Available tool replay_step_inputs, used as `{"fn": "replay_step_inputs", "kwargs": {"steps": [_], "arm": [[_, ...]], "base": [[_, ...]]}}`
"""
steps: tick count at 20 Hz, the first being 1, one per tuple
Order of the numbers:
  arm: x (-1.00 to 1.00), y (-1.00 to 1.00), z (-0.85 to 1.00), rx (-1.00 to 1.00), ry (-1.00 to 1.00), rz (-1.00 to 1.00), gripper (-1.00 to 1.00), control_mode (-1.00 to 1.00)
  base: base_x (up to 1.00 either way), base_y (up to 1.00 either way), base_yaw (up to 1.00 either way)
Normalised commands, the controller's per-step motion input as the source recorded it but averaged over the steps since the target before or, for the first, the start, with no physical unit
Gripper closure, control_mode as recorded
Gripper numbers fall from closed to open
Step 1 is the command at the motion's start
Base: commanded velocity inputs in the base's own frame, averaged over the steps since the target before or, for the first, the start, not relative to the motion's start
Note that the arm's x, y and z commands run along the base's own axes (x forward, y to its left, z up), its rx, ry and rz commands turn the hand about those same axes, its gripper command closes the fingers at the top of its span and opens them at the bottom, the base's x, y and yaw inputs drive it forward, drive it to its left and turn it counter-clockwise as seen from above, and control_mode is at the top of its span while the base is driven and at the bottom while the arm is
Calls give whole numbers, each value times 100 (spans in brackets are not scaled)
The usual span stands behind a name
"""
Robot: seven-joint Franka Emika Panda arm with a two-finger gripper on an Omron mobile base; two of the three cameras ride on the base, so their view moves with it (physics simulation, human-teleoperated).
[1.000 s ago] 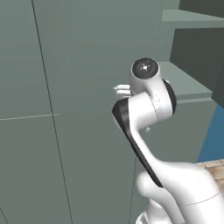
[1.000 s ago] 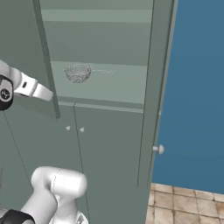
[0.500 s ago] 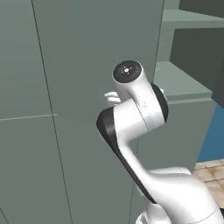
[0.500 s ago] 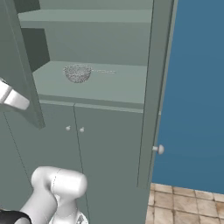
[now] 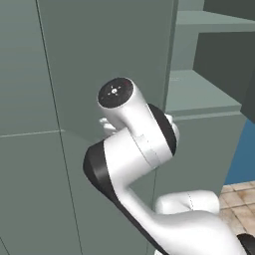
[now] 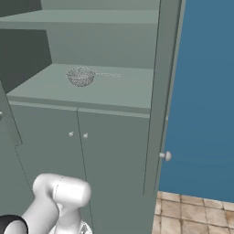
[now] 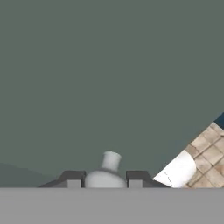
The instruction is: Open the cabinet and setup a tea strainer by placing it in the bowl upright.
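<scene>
The cabinet (image 6: 105, 91) stands open. Its left door (image 5: 109, 64) is swung far out toward me, behind the arm. In the hand view my gripper (image 7: 105, 177) is shut on that door's small round silver knob (image 7: 110, 161), with a dark fingertip on each side of it and the flat door face behind. The tea strainer (image 6: 81, 76), a round wire-mesh basket with a thin handle pointing right, sits upright on the cabinet shelf (image 6: 91, 93). The bowl is out of view.
The right cabinet door (image 6: 160, 91) stands edge-on and open, a knob (image 6: 167, 156) on it. Below the shelf are two shut lower doors with small knobs (image 6: 77, 135). A blue wall (image 6: 205, 91) and tiled floor (image 6: 196, 215) lie to the right.
The left door has swung further open to the left with the hand on its knob. The arm's elbow followed leftward, and the hand has left the right base view.
</scene>
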Motion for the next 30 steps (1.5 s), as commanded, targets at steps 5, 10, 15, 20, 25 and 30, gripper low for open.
{"fn": "replay_step_inputs", "kwargs": {"steps": [5,10,15,20,25,30], "arm": [[-42,63,-10,0,1,-5,100,-100],[-21,35,0,0,0,-6,-100,-100],[-1,24,0,0,0,-4,-100,-100],[0,3,0,0,0,0,-100,-100],[0,6,0,0,0,0,-100,-100],[0,29,0,0,0,0,-100,-100]], "base": [[0,0,0],[0,0,0],[0,0,0],[0,0,0],[0,0,0],[0,0,0]]}}
